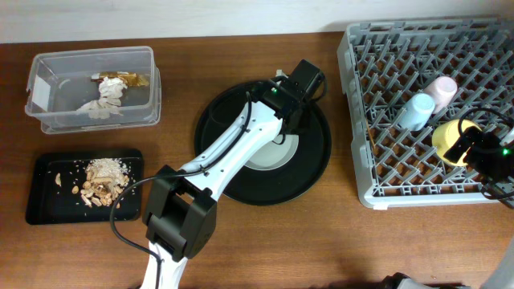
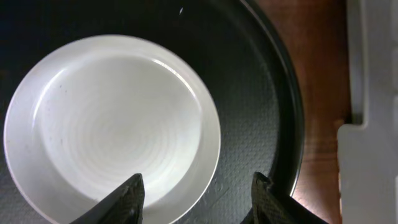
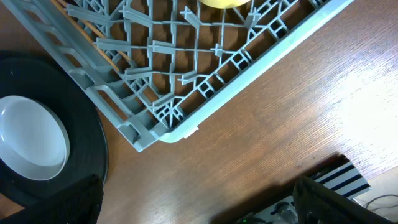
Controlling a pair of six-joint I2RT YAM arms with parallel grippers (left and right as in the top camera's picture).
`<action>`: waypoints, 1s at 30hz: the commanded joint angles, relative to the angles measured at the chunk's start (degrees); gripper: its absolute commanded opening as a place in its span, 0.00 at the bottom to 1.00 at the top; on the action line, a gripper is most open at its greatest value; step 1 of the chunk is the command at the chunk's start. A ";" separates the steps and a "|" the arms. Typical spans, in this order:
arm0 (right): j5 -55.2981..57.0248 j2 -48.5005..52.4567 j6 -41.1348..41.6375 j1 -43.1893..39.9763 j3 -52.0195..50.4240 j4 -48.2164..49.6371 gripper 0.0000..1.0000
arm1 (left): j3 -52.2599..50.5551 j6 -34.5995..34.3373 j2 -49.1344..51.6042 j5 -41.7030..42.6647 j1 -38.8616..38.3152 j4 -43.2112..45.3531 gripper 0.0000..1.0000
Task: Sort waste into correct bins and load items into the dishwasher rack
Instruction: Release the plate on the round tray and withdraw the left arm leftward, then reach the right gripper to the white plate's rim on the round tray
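Observation:
The pale grey-green plate [image 1: 269, 156] lies on the round black tray [image 1: 313, 172]. My left gripper [image 1: 289, 122] hovers open over the plate's edge. In the left wrist view the plate [image 2: 112, 124] fills the left side, and the open jaws [image 2: 196, 200] straddle its rim, one finger over the plate and one over the tray. The grey dishwasher rack [image 1: 365, 189] holds the light blue cup [image 1: 414, 112], the pale pink cup [image 1: 441, 88] and the yellow bowl [image 1: 446, 135]. My right gripper [image 1: 472, 149] is open and empty beside the bowl, and its jaws [image 3: 199, 205] are spread wide above the table.
The clear plastic box [image 1: 48, 120] at the back left holds crumpled white paper [image 1: 103, 103] and a gold wrapper [image 1: 132, 79]. The shallow black tray [image 1: 40, 201] at the front left holds food scraps [image 1: 100, 183]. The rack's corner [image 3: 149, 134] shows in the right wrist view.

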 commanded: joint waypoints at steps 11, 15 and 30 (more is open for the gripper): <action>0.52 0.09 0.46 -0.26 -0.13 0.00 0.98 | 6.05 1.05 -18.08 -7.54 25.29 -24.33 0.99; -9.38 0.09 1.40 -0.26 -0.13 0.44 0.98 | 6.03 1.03 -18.27 -5.42 36.28 -30.71 0.99; -10.29 1.57 -4.33 29.03 -2.32 8.20 0.97 | 6.03 1.05 -18.27 -2.99 44.30 -35.15 0.99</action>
